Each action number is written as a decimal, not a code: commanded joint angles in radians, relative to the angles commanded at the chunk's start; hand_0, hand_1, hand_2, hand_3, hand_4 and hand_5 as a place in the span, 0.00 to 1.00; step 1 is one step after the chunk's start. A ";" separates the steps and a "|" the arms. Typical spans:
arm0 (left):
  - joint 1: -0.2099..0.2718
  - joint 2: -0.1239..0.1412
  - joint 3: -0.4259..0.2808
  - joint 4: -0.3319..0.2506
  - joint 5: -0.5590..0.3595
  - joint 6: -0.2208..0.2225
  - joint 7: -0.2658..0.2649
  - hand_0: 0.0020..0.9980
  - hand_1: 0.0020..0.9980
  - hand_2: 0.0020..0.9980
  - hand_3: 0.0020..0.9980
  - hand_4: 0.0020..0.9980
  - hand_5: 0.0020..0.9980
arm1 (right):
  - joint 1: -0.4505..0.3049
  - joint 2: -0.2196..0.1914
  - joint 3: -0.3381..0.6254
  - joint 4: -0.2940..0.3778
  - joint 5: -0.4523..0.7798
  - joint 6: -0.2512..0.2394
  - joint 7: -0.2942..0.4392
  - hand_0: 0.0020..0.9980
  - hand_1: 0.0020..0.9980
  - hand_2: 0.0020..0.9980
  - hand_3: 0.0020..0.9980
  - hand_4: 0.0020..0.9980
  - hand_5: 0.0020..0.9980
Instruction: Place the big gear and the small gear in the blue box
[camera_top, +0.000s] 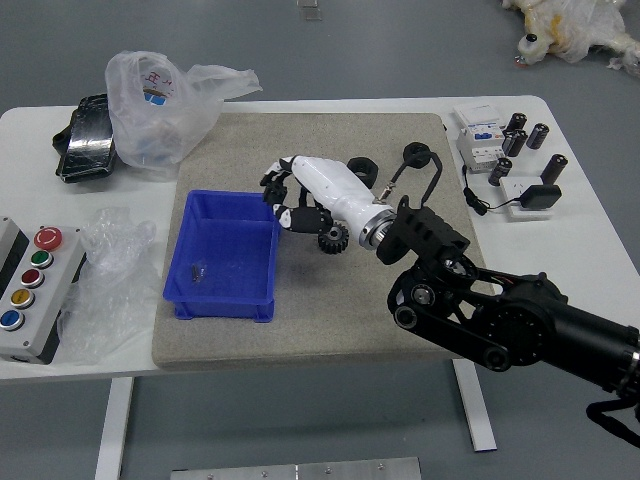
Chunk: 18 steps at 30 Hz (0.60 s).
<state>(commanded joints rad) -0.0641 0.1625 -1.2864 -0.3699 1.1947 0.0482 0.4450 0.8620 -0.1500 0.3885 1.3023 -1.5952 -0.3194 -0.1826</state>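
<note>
No writing can be read for certain. The plastic bag (160, 110) beyond and left of the blue box (222, 255) bears red and blue print, too small and creased to make out, and the small print on the white carton (483, 135), well to the box's right and farther back, is just as illegible. Left of the box, a control panel (42, 300) carries a column of red, green, yellow and blue buttons.

The box stands on a grey-beige mat (330, 335), on a white table (30, 150); around them lies a grey floor (400, 60). A crumpled clear plastic sheet (105, 290) lies between panel and box. A black packet (88, 140) rests beyond the box, farther left.

The robot's right hand (325, 195) is over the mat, at the box's far right corner. It is mostly closed; whether it is holding something cannot be told from this angle. A dark toothed gear (333, 238) sits on the mat just right of the box, partly under the hand; whether it is the big or small one is unclear. Two dark round pieces (363, 171) lie farther back and right of the box.
</note>
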 joint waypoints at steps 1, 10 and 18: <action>0.000 0.000 0.000 0.000 0.000 0.000 0.000 0.69 0.58 0.55 0.66 0.64 0.40 | 0.011 0.005 -0.007 -0.001 0.005 -0.001 0.005 0.32 0.45 0.47 0.53 0.44 0.00; -0.006 0.004 -0.003 -0.002 0.009 -0.002 0.004 0.69 0.58 0.55 0.66 0.64 0.41 | 0.095 0.068 -0.111 -0.061 0.038 0.045 0.013 0.57 0.70 0.70 0.68 0.43 0.16; -0.008 0.005 -0.006 -0.003 0.012 -0.003 0.006 0.69 0.58 0.55 0.66 0.64 0.41 | 0.097 0.093 -0.166 -0.129 -0.067 0.117 -0.046 0.82 0.85 0.87 0.85 0.53 0.15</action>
<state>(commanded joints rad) -0.0718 0.1671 -1.2921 -0.3731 1.2069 0.0453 0.4512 0.9589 -0.0574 0.2229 1.1736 -1.6623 -0.2020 -0.2285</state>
